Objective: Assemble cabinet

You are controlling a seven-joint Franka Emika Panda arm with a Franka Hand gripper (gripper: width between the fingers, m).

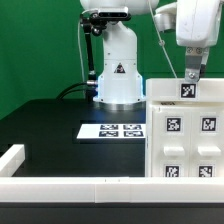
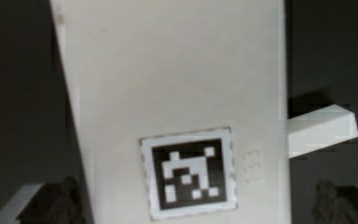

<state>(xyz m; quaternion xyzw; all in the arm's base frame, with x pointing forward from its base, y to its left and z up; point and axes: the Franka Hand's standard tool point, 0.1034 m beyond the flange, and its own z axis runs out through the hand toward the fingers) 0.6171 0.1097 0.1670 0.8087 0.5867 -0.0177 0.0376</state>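
Along the worktop's (image 1: 50,125) near edge, at the exterior view's left, a long white rail (image 1: 40,178) runs across, with a short low rail running toward the back at the near left corner. Most of the black surface behind it is bare. Toward the middle, near the far edge, the marker board (image 1: 112,130) lies flat with its four tags showing, just in front of the robot's white base (image 1: 117,75). A dark cable (image 1: 75,90) trails off from the base toward the green backdrop.

At the exterior view's right stands the cabinet (image 1: 185,135), a big white box reaching to the near edge, its face carrying several black-and-white tags. Its left side stands just beside the marker board; whether they touch cannot be told. On top of the cabinet a long tagged white piece (image 1: 188,88) lies flat, and the arm comes down right above it.

In the wrist view, a long white panel (image 2: 167,90) with one tag (image 2: 190,170) fills the frame. The gripper (image 2: 190,200) has its dark fingertips (image 2: 46,202) spread wide on either side of the panel's lower part, holding nothing. A small white block (image 2: 318,130) juts out beside the panel, close to one fingertip
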